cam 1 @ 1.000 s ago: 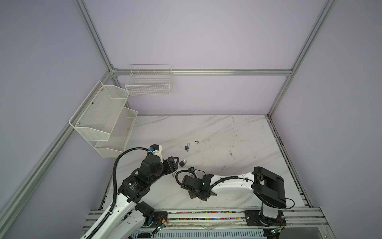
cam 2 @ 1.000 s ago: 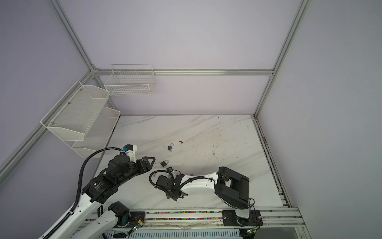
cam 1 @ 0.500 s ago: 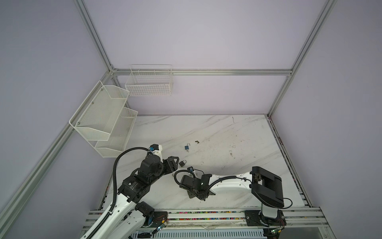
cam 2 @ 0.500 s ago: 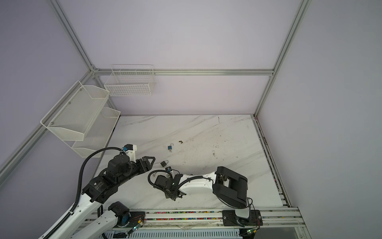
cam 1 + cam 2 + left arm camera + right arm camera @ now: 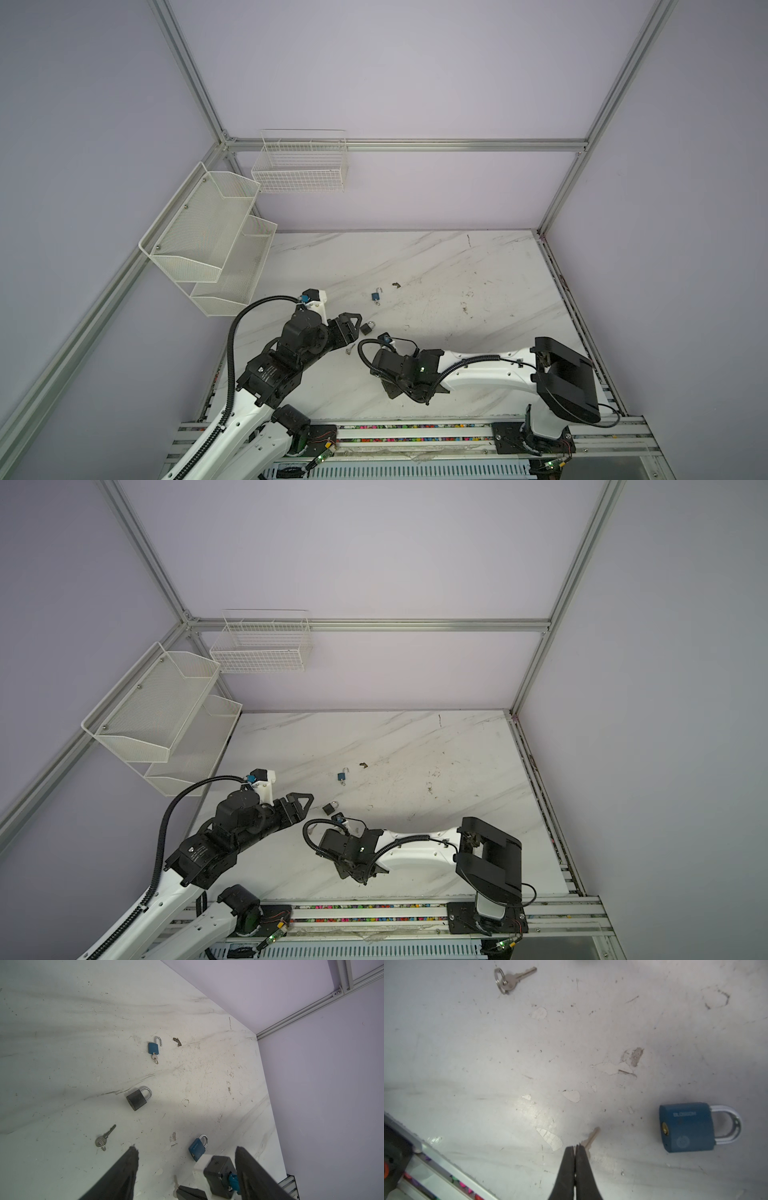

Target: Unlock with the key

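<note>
Lower left of centre in a top view, the black left gripper (image 5: pixel 352 328) hangs with jaws spread. Right of it, the black right gripper (image 5: pixel 575 1148) is pressed together at the head of the small silver key (image 5: pixel 592 1135), which lies beside the shut blue padlock (image 5: pixel 687 1126) on the white marble table (image 5: pixel 488 1053).

Both top views look from high above the near edge of the counter (image 5: pixel 415 266), steeply down and toward the back wall (image 5: pixel 395 83) — two nearly equal pictures of the whole cell, differing only by a slight sideways shift. The left wrist view sits some way above the counter, looking slantwise across it to a far corner. The right wrist view hangs close over the surface, facing almost straight down — both wrist views share the closed blue padlock (image 5: pixel 197 1148) (image 5: pixel 687 1127) and the ringed key (image 5: pixel 101 1141) (image 5: pixel 508 979).
</note>
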`<action>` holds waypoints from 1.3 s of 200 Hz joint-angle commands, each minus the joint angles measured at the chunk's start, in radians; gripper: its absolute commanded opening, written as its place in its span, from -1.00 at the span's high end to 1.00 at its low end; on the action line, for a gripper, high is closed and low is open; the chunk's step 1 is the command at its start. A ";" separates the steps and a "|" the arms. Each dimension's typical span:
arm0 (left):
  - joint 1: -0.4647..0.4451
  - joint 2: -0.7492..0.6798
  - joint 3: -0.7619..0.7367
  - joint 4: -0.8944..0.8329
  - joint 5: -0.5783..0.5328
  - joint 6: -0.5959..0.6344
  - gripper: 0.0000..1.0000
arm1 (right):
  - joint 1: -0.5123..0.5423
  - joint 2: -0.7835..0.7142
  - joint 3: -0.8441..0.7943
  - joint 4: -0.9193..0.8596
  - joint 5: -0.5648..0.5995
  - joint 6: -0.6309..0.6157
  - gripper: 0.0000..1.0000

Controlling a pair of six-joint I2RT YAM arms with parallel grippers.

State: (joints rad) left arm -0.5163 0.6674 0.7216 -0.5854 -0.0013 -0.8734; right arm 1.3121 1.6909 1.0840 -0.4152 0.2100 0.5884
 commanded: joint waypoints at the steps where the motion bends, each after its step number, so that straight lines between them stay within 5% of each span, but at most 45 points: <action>1: 0.007 -0.008 -0.014 0.022 0.041 -0.037 -0.48 | -0.028 -0.070 -0.014 0.025 0.016 -0.141 1.00; 48: 0.009 -0.050 -0.010 0.019 0.076 -0.159 -0.51 | -0.045 -0.164 0.019 0.064 0.016 -0.300 1.00; 112: 0.009 -0.116 -0.164 0.305 0.109 -0.599 -0.50 | -0.099 -0.203 0.093 0.241 0.022 -0.244 1.00; 170: 0.009 -0.107 -0.247 0.486 0.012 -0.895 -0.49 | -0.125 -0.218 0.127 0.499 0.069 -0.221 1.00; 260: 0.010 -0.004 -0.251 0.709 -0.042 -1.095 -0.45 | -0.126 -0.126 0.140 0.723 0.011 -0.185 1.00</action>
State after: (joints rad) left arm -0.5110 0.6724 0.4927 0.0265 -0.0154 -1.8942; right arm 1.1873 1.5566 1.2217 0.2161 0.2382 0.3885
